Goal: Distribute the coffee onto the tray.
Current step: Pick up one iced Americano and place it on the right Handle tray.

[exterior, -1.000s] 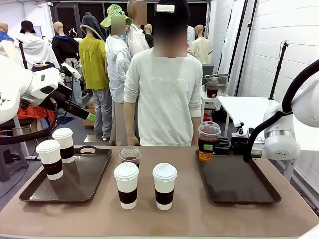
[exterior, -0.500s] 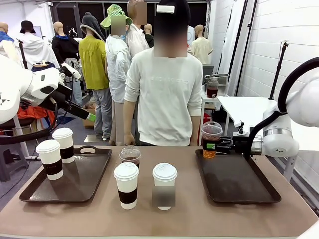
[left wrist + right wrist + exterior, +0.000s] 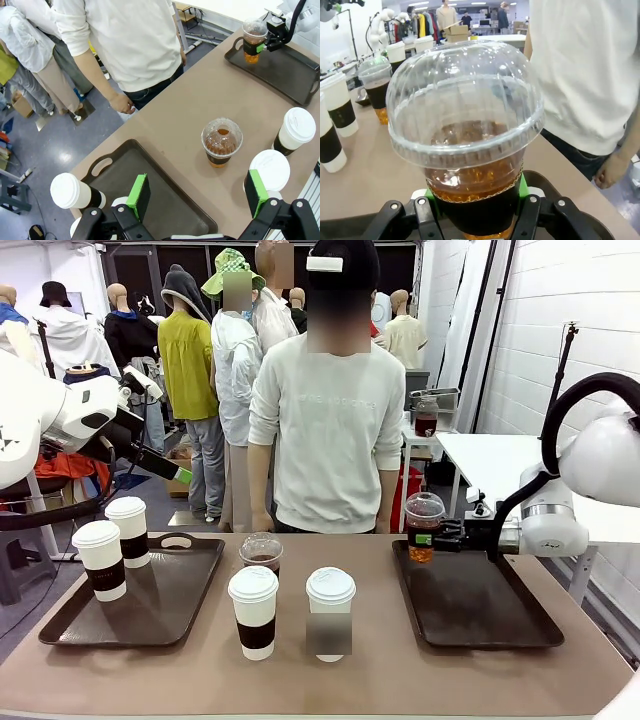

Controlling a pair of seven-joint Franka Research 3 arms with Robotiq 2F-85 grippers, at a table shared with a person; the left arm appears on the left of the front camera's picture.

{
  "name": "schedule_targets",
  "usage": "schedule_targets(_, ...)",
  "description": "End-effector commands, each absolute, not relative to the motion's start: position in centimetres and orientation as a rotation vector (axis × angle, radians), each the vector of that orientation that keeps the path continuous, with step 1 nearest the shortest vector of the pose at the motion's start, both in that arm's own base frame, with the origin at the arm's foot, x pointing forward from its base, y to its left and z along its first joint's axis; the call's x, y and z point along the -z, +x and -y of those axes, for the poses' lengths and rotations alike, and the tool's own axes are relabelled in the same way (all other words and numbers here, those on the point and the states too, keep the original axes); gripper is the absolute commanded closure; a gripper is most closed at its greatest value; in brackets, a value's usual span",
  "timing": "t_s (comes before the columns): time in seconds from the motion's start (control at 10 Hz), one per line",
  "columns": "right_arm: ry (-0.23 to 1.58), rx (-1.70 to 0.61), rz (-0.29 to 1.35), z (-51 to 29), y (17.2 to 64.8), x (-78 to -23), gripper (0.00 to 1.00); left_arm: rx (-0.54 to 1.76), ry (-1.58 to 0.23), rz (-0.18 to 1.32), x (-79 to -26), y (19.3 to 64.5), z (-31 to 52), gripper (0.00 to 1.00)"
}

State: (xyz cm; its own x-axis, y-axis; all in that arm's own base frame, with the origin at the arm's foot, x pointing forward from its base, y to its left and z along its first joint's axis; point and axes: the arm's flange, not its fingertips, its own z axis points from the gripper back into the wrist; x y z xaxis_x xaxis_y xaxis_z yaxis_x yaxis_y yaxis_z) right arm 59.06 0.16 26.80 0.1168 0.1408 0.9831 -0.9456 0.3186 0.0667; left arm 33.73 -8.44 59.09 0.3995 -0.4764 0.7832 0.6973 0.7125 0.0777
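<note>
We are easing the dome-lidded cup [image 3: 423, 523] back toward the right tray [image 3: 485, 612], nearing its far corner.
Our right gripper [image 3: 427, 537] is clenching it upright, just above.

Left arm [image 3: 60, 415]: mine, held high by the tabletop's left edge, wrist angled down at it.
Left gripper [image 3: 197, 192]: spread wide, holding nothing.
Right arm [image 3: 590, 470]: mine, bent, reaching in level over the right edge.
Right gripper [image 3: 425, 538]: lying horizontal near the far edge, clamped sideways on a cup [image 3: 423, 512].
</note>
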Motion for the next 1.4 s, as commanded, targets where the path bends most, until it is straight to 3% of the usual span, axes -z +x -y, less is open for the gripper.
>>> schedule_targets(0.0, 0.964, -1.027, 1.153, 0.0, 60.4, -27.2, 0.37, 0.758, -0.285, 0.888, -59.1, 33.8, 8.3, 0.0)
schedule_targets(1.3, 0.955, -0.935, 1.2, 0.4, 63.2, -23.4, 0.37, 0.758, -0.285, 0.888, -59.1, 33.8, 8.3, 0.0)
